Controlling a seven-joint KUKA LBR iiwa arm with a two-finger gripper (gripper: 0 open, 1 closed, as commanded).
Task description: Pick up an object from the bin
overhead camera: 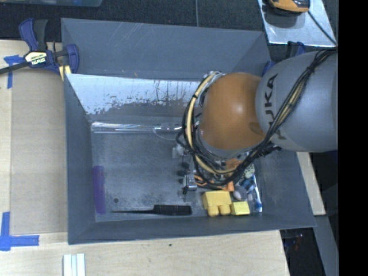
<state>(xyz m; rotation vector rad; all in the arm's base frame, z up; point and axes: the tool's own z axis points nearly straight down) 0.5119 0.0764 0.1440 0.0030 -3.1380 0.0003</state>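
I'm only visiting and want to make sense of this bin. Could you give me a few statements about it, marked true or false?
1. A purple stick lies by the left wall of the bin. True.
2. The yellow blocks sit in the left corner. False: they lie at the lower right, just under the arm.
3. A long black brush lies along the floor's lower edge. True.
4. The arm comes in from the left. False: it reaches in from the right.
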